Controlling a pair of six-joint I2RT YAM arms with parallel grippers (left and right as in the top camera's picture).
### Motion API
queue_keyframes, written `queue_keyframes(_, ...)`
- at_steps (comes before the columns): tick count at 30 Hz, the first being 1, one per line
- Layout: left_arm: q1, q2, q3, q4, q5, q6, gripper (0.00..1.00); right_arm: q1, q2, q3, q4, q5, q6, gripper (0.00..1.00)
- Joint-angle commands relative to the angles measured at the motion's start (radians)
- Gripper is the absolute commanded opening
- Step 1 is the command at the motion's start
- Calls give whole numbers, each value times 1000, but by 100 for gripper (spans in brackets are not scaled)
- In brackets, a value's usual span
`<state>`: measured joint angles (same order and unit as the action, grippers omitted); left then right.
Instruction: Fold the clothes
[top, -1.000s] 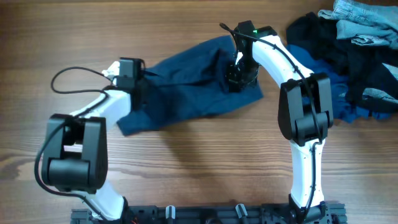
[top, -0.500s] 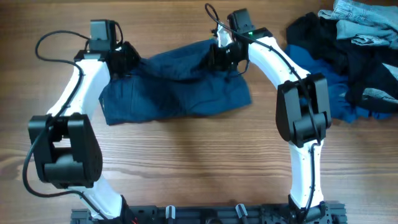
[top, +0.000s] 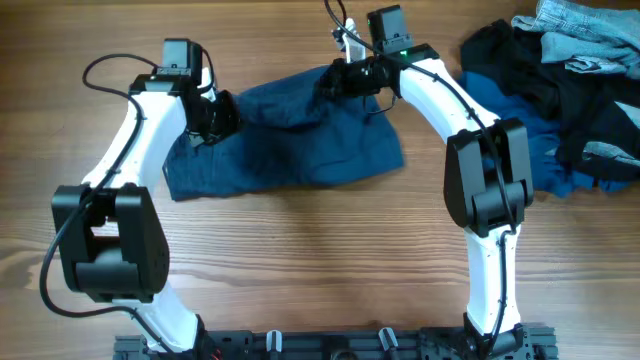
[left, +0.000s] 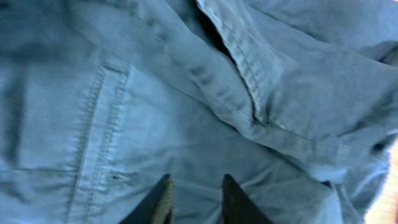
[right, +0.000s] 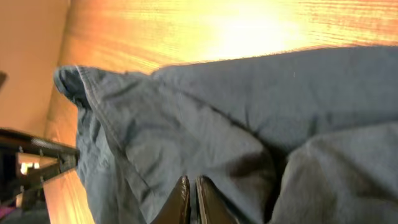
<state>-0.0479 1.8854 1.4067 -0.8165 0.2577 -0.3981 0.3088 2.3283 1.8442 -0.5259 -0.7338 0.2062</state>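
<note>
On the worktop (top: 320, 270) the navy shorts (top: 290, 150) lay spread, seemingly mid-flattening; right end effector (right: 191, 194) shut just above them, gripping nothing; left end effector (left: 198, 191) narrowly parted, holding nothing; it likely needed a grip next.

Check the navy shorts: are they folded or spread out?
Spread out: the shorts lie open across the table, only rumpled along the far edge.
</note>
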Motion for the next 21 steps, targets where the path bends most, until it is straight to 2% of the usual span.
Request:
queue_keyframes(1,16,21,11,5,-50,24,20,12,-90,-2,-71,-29,-120,10)
queue_keyframes(5,47,21,11,5,-50,-21,14,42,-156,-2,-179,-17,-182,35)
queue_keyframes(8,87,21,11,6,-50,-99,21,82,-143,-7,-217,-12,-211,46)
queue_keyframes(11,113,21,11,7,-49,-108,33,154,-117,-17,-229,79,-225,48)
queue_keyframes(13,114,21,11,5,-50,-108,34,198,-91,-19,-216,160,-213,47)
queue_keyframes(16,114,21,11,5,-50,-108,28,234,-59,-19,-180,239,-192,41)
queue_keyframes(21,114,21,11,5,-50,-108,6,243,-6,-19,-120,306,-167,32)
